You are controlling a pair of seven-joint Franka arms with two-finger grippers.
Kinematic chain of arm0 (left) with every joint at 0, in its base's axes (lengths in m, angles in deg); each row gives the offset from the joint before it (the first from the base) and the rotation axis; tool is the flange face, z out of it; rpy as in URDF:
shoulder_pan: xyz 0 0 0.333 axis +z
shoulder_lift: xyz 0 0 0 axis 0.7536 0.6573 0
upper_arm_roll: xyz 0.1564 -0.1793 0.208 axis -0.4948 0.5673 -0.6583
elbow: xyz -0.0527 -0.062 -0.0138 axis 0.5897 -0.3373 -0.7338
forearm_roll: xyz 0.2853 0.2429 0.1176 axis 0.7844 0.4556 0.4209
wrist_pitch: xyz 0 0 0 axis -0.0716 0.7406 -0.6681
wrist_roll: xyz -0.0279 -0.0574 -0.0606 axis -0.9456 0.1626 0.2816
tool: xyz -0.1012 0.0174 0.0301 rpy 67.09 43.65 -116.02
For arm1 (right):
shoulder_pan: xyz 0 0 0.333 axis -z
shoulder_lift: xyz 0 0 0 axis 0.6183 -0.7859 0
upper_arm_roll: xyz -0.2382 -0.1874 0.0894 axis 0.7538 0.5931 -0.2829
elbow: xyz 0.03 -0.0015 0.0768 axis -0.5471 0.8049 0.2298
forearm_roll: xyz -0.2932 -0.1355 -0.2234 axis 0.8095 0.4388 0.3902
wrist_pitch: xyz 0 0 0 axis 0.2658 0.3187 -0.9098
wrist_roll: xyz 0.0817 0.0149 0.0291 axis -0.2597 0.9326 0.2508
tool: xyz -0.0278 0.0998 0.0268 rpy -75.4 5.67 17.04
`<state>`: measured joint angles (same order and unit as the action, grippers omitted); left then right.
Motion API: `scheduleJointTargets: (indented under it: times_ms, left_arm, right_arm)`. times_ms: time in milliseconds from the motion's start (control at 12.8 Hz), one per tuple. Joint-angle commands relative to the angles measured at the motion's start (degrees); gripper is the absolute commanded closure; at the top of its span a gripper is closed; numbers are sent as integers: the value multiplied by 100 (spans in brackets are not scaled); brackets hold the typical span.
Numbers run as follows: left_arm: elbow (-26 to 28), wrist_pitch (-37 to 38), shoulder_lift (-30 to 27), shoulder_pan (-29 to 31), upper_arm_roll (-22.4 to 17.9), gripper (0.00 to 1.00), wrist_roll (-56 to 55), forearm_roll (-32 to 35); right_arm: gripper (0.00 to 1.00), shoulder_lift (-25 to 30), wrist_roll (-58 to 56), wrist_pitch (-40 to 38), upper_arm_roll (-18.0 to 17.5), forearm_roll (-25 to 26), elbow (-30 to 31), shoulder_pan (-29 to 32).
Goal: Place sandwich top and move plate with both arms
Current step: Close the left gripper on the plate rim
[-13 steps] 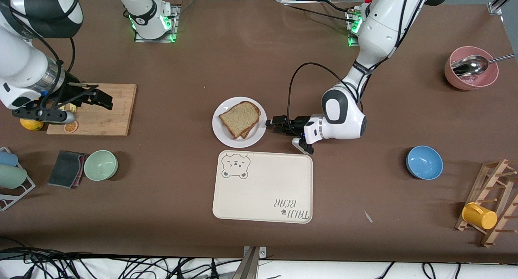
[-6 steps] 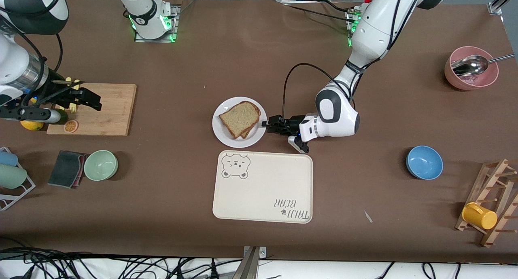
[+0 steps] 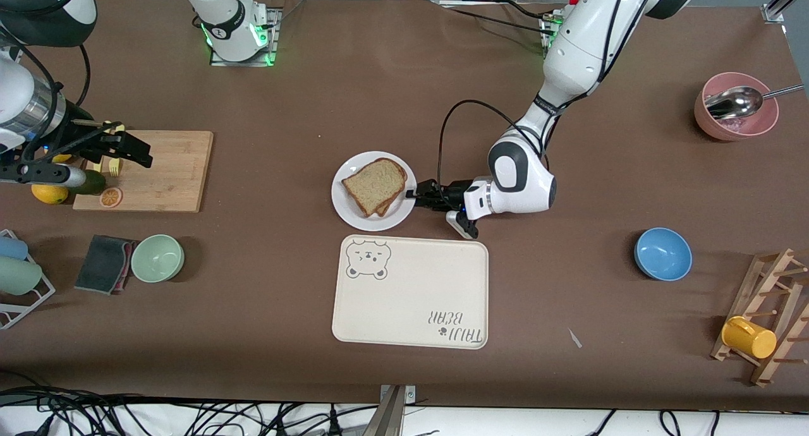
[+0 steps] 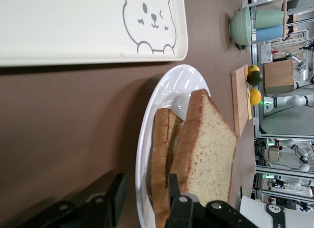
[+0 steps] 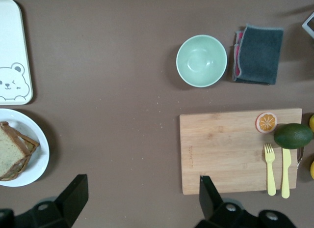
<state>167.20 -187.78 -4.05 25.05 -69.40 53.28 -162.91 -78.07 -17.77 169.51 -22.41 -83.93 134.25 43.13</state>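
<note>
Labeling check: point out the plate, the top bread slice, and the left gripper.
plate (image 3: pixel 349 208), front view, bare white rim.
top bread slice (image 3: pixel 374 183), front view, middle of crumb.
left gripper (image 3: pixel 412 194), front view, between fingertips at plate's edge.

We read only one piece of lettering: on the cream tray (image 3: pixel 411 290), two lines of grey outlined capitals, "TAIJI" over "BEAR", with a small paw print beside them, stand in the corner nearest the front camera toward the left arm's end of the table; from that camera they appear upside down. In the tray's diagonal corner, near the plate (image 3: pixel 354 215), we see a grey outline drawing of a winking bear's head, a picture and not a word; the left wrist view shows that bear too. We find no other label, brand, number or sign that we can read on any other thing
</note>
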Motion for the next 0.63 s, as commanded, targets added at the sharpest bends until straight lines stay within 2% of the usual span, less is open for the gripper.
scheduleJointTargets:
  times_ms: [0,314,392,549]
  left_arm:
    - [-136,-110,137,-128,-35,67,169,-205]
    - [-365,-242,260,-155,-27,70,161,-267]
    - [-365,-242,251,-172,-26,76,161,-267]
    - [-356,-268,251,-181,-35,89,195,-223]
  right_arm:
    - [0,55,-121,-457,-6,-10,-537,42]
    - [0,29,-112,-485,-15,-18,-626,51]
    - [0,20,-77,-485,-6,-36,-661,51]
    - [0,11,-112,-494,55,-457,-653,60]
